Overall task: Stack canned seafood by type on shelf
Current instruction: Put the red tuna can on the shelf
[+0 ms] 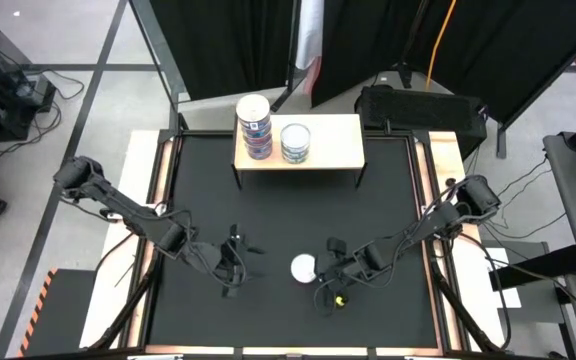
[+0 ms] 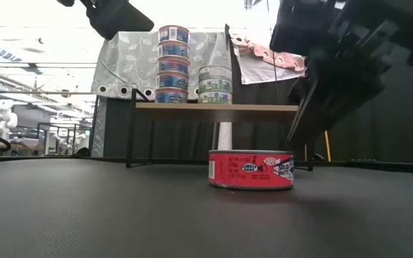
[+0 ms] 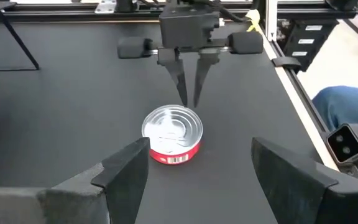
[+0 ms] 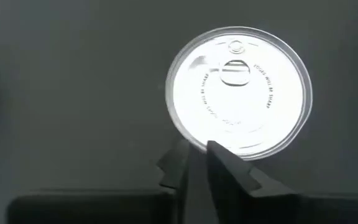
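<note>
While one red-labelled tin point(image 1: 303, 267) lies flat on the black worktop point(image 1: 288, 210) toward its front edge, the remaining tins stand on the shelf point(image 1: 333, 150) at the rear. On that shelf, a tall stack of blue-labelled tins point(image 2: 173, 64) stands just beside a shorter stack of green-and-white tins point(image 2: 214, 85); the exact count in each is hard to judge, though five and three seem likely.

Right gripper point(image 3: 189, 99): poised just beside the red-labelled tin, its fingers drawn nearly together with only a narrow gap, tips pointing down at the tin's edge. It grips nothing; whether a tip touches the rim cannot be told.

Left gripper point(image 1: 233, 262): low over the worktop on the tin's other side, near but apart from it, fingers spread wide and empty, facing the tin.
</note>
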Action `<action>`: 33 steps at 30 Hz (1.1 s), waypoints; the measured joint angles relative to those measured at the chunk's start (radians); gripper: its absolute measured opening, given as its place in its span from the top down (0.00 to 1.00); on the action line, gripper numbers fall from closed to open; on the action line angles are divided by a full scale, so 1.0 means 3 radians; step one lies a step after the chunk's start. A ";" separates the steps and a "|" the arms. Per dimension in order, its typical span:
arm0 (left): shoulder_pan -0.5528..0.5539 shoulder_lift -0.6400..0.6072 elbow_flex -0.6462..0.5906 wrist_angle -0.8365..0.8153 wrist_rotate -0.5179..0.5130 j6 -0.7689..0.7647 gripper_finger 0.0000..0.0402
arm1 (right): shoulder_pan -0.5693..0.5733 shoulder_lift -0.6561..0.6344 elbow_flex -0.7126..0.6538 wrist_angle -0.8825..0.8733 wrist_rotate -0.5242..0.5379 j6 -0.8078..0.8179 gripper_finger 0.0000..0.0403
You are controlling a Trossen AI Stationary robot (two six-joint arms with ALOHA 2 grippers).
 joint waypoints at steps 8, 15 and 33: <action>-0.0002 0.0008 0.0000 0.0000 -0.0001 -0.0001 0.30 | 0.0006 -0.0008 0.0000 -0.0015 0.0004 0.0061 0.99; 0.0000 0.0008 0.0000 -0.0001 -0.0001 0.0000 0.30 | -0.0003 -0.0090 0.0000 -0.0071 0.0127 0.0090 1.00; 0.0001 0.0006 0.0000 -0.0036 -0.0001 0.0001 0.30 | 0.0012 0.0016 0.0006 -0.0262 0.0176 0.0300 1.00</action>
